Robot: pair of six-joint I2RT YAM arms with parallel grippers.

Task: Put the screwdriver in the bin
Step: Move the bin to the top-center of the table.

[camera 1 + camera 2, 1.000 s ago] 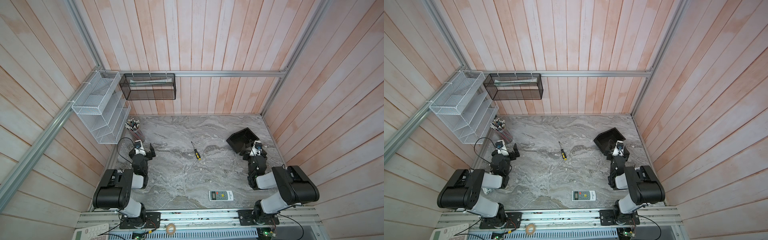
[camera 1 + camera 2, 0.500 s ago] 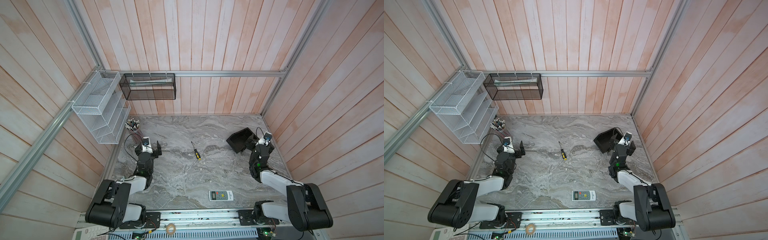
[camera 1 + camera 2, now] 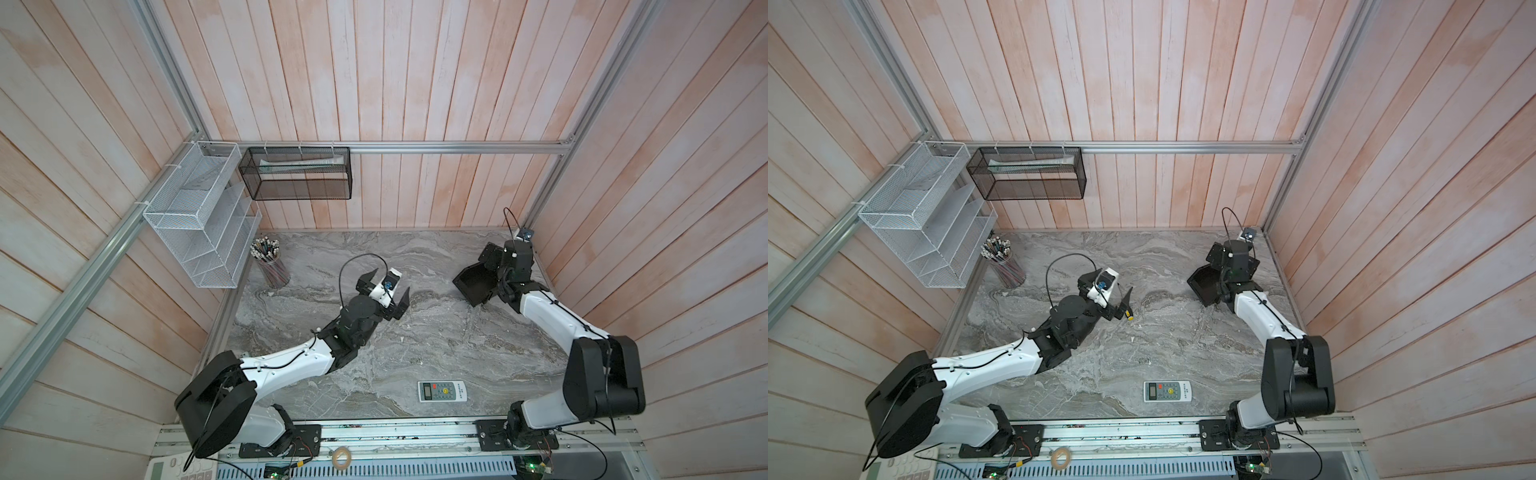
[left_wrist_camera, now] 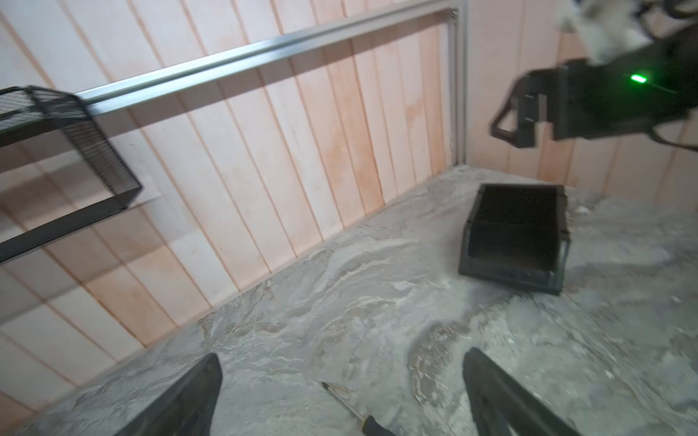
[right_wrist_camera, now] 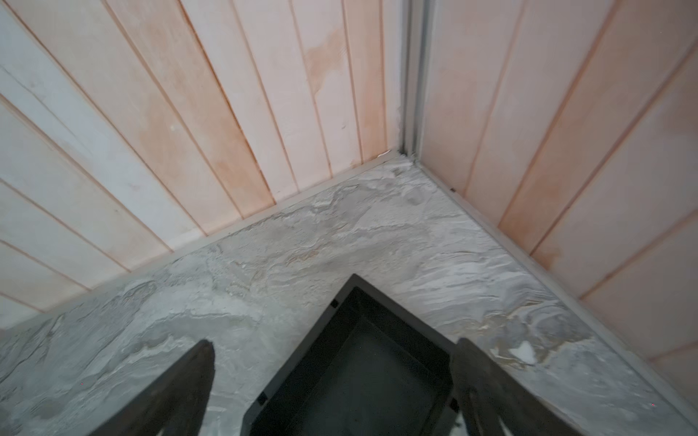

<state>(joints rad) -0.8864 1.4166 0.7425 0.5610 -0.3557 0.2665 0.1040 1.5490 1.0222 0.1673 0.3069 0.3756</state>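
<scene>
Both arms have extended from rest. L gripper (image 4: 342, 360) wide open, empty, above small black-and-yellow-handled metal screwdriver (image 4: 355, 409) lying on grey marble tabletop (image 4: 377, 302), well apart from black plastic rectangular bin (image 4: 506, 273). R gripper (image 5: 334, 345) wide, empty, over bin. Grasp pending.

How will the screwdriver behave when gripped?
Likely stiff and light: the screwdriver is small, with a thin metal shaft. Its rounded handle may roll on the flat table. The shaft looks slippery; the handle seems safer.

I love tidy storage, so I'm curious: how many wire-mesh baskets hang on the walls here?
2. A white wire rack hangs on the side wall near the pencil cup; a black mesh basket hangs on the back wall, beside it. More could be outside the pictures.
</scene>
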